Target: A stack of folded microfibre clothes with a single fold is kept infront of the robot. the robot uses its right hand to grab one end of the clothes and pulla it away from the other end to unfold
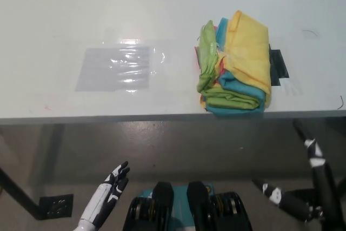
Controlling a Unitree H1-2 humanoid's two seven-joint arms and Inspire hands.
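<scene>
White left hand low before the bench's front edge, fingers spread, empty, black right hand likewise below, fingers apart, holding nothing, stack of folded cloths, yellow, turquoise and green layers, slightly rumpled, at front edge of bench, toward its right.

Brightness: even and fairly bright across the pale worktop; dimmer on the floor below its edge.
Light source: overhead, judging by the glare.
Glare: white highlights on the clear plastic sheet, strongest near its middle and right edge.
Shadows: soft and short, just beside the stack of cloths; a darker band under the worktop edge.
Sharpness: mildly soft throughout; cloth folds readable, fine texture lost.
Distortion: worktop edge runs almost straight.
</scene>
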